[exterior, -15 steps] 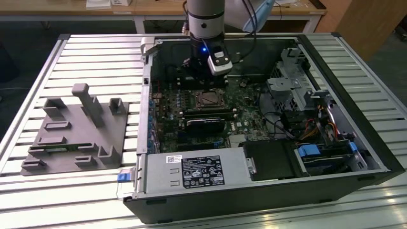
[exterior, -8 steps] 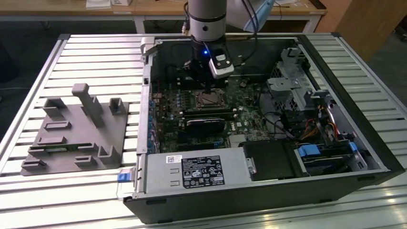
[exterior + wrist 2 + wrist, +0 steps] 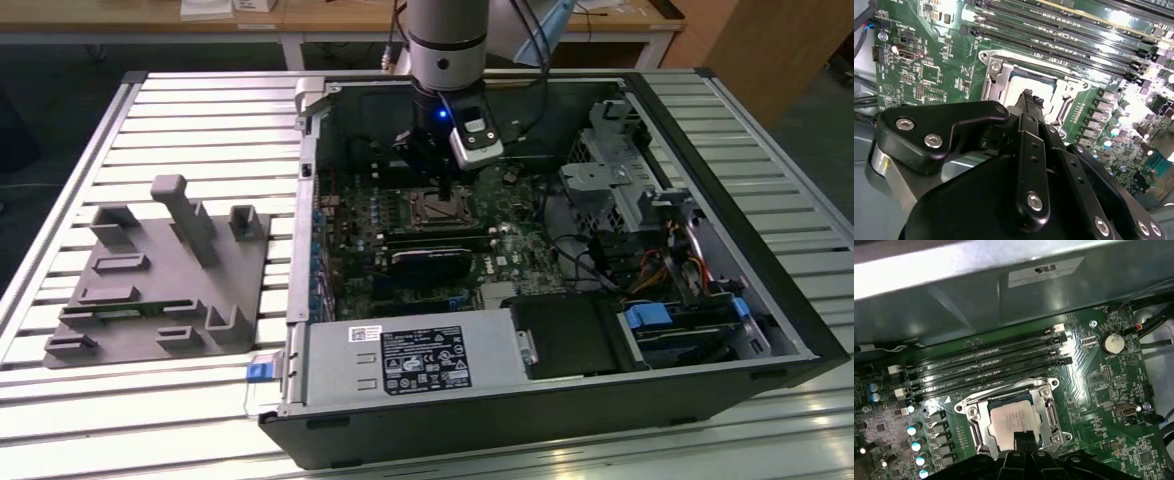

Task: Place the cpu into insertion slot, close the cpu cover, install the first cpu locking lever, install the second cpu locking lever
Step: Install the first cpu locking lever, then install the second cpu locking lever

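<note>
Underneath, slatted metal table [image 3: 160, 110].

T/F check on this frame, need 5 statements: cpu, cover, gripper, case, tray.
1. The cpu lies in the slot. True.
2. The cover stands upright, hinged open. False: it lies flat around the cpu, whose face shows through its cut-out.
3. The gripper sits right over the cpu, at its edge. True, in both wrist views.
4. The grey tray lies inside the case. False: it lies on the slatted table, to the exterior view's left of the case.
5. The case's side panel is on. False: the case is open, with the motherboard exposed.
</note>
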Action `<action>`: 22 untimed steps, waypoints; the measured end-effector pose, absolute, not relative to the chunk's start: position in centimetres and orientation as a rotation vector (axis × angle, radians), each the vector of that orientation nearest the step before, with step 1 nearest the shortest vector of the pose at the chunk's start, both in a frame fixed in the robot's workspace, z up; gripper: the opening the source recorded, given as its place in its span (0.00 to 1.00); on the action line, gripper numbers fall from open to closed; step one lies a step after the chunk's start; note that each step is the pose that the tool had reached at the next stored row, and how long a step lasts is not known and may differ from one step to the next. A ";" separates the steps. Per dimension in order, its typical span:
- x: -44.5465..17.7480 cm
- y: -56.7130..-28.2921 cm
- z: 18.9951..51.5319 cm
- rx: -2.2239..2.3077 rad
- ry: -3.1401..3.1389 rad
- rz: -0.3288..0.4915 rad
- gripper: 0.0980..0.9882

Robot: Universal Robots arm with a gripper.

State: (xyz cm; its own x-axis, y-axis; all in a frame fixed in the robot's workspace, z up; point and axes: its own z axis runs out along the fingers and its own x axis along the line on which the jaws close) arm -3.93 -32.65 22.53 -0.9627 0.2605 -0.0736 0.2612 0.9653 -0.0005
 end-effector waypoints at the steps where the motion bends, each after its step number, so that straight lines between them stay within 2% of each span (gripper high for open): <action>1: -3.9 -32.7 22.5 0.404 3.042 -0.016 0.01; 22: -3.9 -32.7 23.8 0.404 3.042 -0.016 0.01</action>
State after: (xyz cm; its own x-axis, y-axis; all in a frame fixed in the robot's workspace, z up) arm -3.94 -32.72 23.79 -0.9627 0.2606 -0.0735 0.2613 0.9653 -0.0006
